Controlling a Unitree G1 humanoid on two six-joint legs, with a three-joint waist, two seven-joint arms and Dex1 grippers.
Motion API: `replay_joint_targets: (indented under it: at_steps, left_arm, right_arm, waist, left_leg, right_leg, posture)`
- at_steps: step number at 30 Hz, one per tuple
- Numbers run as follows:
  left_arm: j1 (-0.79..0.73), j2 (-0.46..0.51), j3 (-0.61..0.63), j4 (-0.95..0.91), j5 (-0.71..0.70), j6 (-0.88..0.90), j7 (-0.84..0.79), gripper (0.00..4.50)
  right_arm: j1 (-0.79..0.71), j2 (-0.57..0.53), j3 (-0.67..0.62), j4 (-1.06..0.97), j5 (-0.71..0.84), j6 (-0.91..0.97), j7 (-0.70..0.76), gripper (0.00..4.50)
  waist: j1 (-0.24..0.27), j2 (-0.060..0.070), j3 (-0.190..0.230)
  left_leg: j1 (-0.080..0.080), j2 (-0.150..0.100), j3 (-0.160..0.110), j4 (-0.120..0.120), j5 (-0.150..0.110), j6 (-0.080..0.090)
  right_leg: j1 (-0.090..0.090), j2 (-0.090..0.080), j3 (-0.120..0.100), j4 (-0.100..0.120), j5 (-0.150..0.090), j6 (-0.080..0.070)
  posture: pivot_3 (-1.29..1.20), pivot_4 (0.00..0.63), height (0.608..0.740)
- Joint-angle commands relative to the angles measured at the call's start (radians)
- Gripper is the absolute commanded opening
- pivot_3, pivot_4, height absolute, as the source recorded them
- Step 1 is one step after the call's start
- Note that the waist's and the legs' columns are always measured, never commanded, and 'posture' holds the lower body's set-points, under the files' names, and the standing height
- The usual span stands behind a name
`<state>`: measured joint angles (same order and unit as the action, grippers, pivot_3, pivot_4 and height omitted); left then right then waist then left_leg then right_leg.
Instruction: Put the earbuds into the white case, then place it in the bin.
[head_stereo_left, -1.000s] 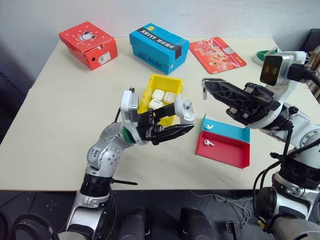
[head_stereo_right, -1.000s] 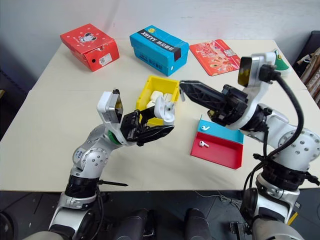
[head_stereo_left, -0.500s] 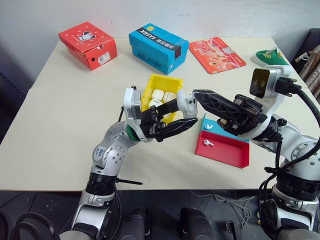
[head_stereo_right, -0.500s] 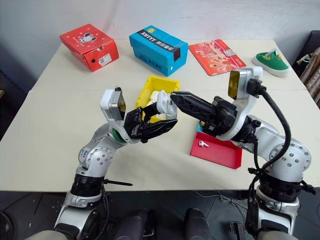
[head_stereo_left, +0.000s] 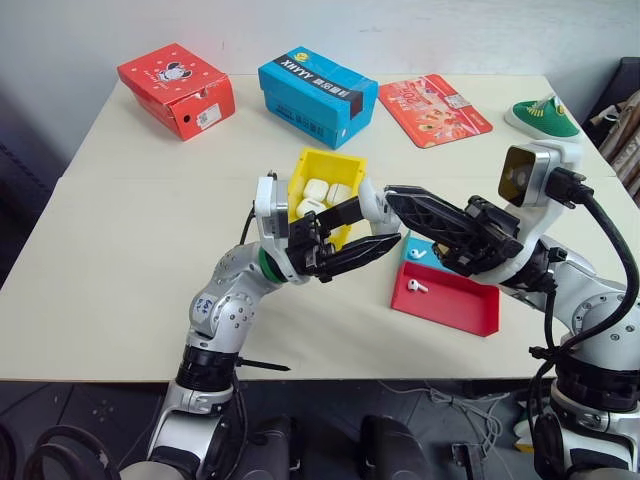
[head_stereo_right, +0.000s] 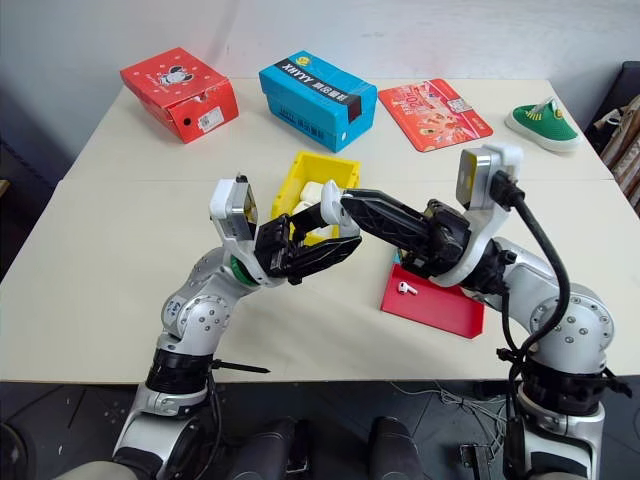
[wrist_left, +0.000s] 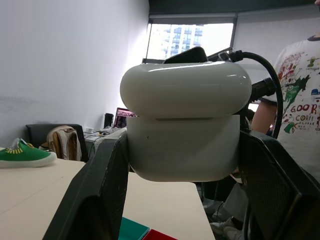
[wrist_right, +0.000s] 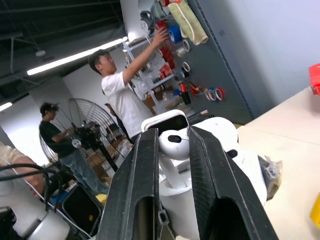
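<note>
- The left hand (head_stereo_left: 352, 232) is clamped on a white case (wrist_left: 185, 120) and holds it up in the air, above the worktop (head_stereo_left: 130, 250) and just in front of the yellow bin (head_stereo_left: 325, 170).
- In the left wrist view the case lid looks open, tipped back toward the camera. A thin line runs between lid and body.
- The right hand (wrist_right: 172, 145) pinches one earbud (wrist_right: 174, 145) between its two fingers. Its tip sits right at the case the left hand holds.
- My guess at the step: the earbud is being brought to the case so it can go inside. The case has not gone into the bin yet.
- Next, I think the lid must stay open and the earbud stem must line up with its little hole. Then the right hand can let go.
- Two more earbuds lie apart in the tray on the worktop: one in the blue part (head_stereo_left: 418, 254) and one in the red part (head_stereo_left: 418, 286).
- The yellow bin already has some white cases (head_stereo_left: 322, 193) in it.
- Hard to see: the right hand's fingers cover the top of the held case in the head views, so I cannot tell if the earbud touches the case.
- I cannot tell if there is an earbud inside the case already.
- People (wrist_right: 125, 95) stand in the room behind, seen in the right wrist view.
</note>
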<state>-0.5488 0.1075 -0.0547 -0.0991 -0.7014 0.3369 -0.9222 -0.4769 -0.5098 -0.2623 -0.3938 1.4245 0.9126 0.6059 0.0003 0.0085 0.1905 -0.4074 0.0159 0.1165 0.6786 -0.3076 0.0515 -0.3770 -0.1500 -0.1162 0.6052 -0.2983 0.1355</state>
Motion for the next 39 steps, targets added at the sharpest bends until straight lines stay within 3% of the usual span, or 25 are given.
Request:
replay_joint_targets:
  at_steps: [1,5,10,15,19,22,25,31,39]
  left_arm:
    - [-0.034,-0.024,0.026,-0.031,-0.017,-0.04,0.01,2.8]
    - [-0.036,-0.031,0.025,-0.031,-0.017,-0.044,0.009,2.8]
    - [-0.032,-0.035,0.024,-0.039,-0.019,-0.042,0.0,2.8]
    - [-0.004,0.006,0.034,-0.055,-0.006,-0.037,-0.017,2.8]
    - [0.014,0.108,-0.01,-0.055,0.117,-0.084,-0.046,2.8]
    - [0.007,0.212,-0.085,-0.015,0.306,-0.163,-0.038,2.8]
    - [-0.01,0.263,-0.137,0.002,0.4,-0.182,-0.032,2.8]
    - [-0.041,0.259,-0.189,0.009,0.481,-0.149,0.004,2.8]
    - [-0.032,0.256,-0.2,-0.013,0.477,-0.122,0.006,2.8]
  right_arm:
    - [0.029,-0.022,0.044,-0.04,-0.052,-0.005,0.015,0.45]
    - [0.042,-0.038,0.058,-0.044,-0.066,-0.014,0.024,0.45]
    - [0.066,-0.063,0.039,-0.072,-0.081,-0.047,0.046,2.05]
    - [0.142,-0.206,-0.091,-0.079,0.07,0.012,0.061,3.85]
    - [0.182,-0.281,-0.137,-0.074,0.005,-0.018,0.093,3.85]
    - [0.167,-0.335,-0.087,-0.081,-0.202,-0.113,0.175,3.19]
    - [0.138,-0.362,0.005,-0.099,-0.356,-0.194,0.267,2.13]
    - [0.003,-0.309,0.224,-0.134,-0.544,-0.246,0.282,0.02]
    - [-0.069,-0.298,0.352,-0.128,-0.744,-0.248,0.248,0.02]
  waist:
    - [0.0,0.0,0.0]
    - [0.001,0.0,0.0]
    - [0.002,0.0,0.0]
    - [0.01,-0.001,0.001]
    - [0.013,-0.001,0.001]
    - [0.014,-0.001,0.001]
    - [0.018,-0.001,0.001]
    - [0.021,-0.001,0.001]
    - [0.023,-0.001,0.001]
  left_leg:
    - [0.0,0.0,0.0,0.0,0.0,0.0]
    - [0.0,0.0,0.0,0.0,0.0,0.0]
    - [0.0,0.0,0.0,0.0,0.0,0.0]
    - [-0.001,-0.001,0.0,0.0,-0.001,0.002]
    - [0.0,0.0,0.0,-0.001,-0.001,0.002]
    - [0.0,0.0,0.002,-0.001,-0.001,0.001]
    - [0.0,0.0,0.002,-0.001,-0.002,0.001]
    - [0.0,0.001,0.002,-0.002,-0.002,0.0]
    - [-0.002,0.0,0.001,-0.001,-0.002,0.0]
  right_leg:
    - [0.0,0.0,0.0,0.0,0.0,0.0]
    - [0.0,0.0,0.0,0.0,0.0,0.0]
    - [0.0,0.0,0.0,-0.001,0.0,0.0]
    - [0.001,-0.001,0.0,-0.002,0.0,0.0]
    - [0.001,-0.001,-0.001,-0.004,0.0,0.001]
    - [0.0,0.0,0.0,-0.007,0.0,0.001]
    - [0.0,0.0,0.0,-0.009,0.0,0.001]
    - [-0.001,0.0,0.0,-0.008,0.0,0.001]
    - [-0.001,-0.001,-0.002,-0.005,0.0,0.001]
  posture:
    - [0.0,0.15,0.74]
    - [0.0,0.15,0.74]
    - [0.0,0.15,0.74]
    - [0.0,0.15,0.74]
    - [0.0,0.15,0.74]
    - [0.0,0.15,0.74]
    - [0.0,0.15,0.74]
    - [0.0,0.15,0.74]
    - [0.0,0.15,0.74]
